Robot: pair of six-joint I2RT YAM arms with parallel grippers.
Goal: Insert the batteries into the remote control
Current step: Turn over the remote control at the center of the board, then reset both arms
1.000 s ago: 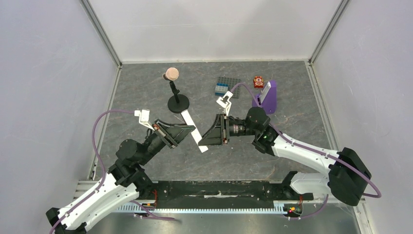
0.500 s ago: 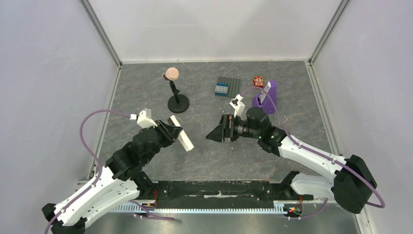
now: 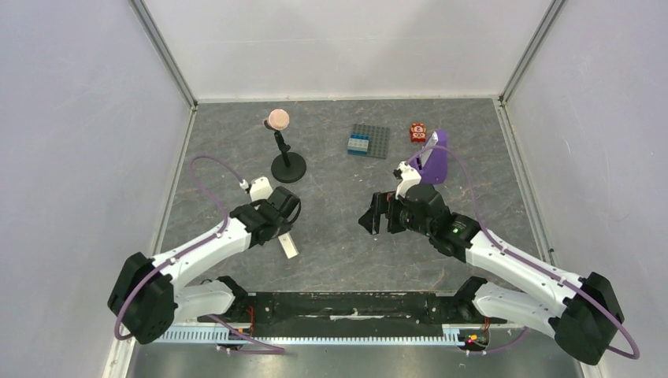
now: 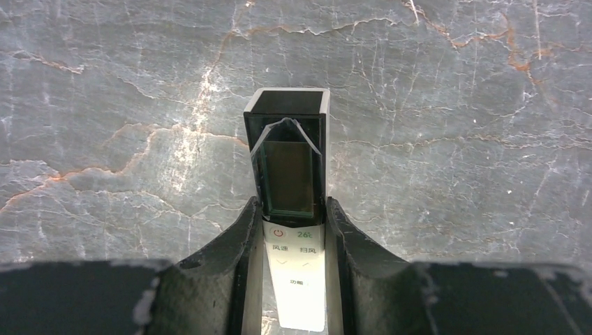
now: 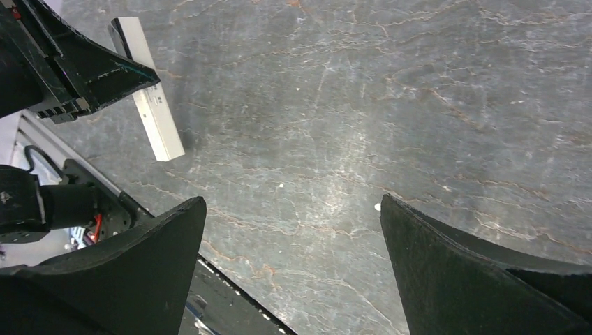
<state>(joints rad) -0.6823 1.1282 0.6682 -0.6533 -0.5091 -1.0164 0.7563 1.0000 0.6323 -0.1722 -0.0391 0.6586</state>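
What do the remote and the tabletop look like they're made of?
Remote: smooth white plastic, judging by its even colour and printed button labels. The dark window at its end is glossy and mirrors light, so it is glass or clear plastic. Tabletop: grey stone look with rust-coloured veins and a soft sheen under the glare. It may be real marble or a printed laminate.

A white remote control point(image 4: 294, 286) with a dark screen is seen between black fingers point(image 4: 225, 269), over a grey, orange-veined table point(image 4: 454, 105).

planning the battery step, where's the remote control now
Top view, left of centre: the remote control is in the jaws of the left gripper, on the near side of the black stand.
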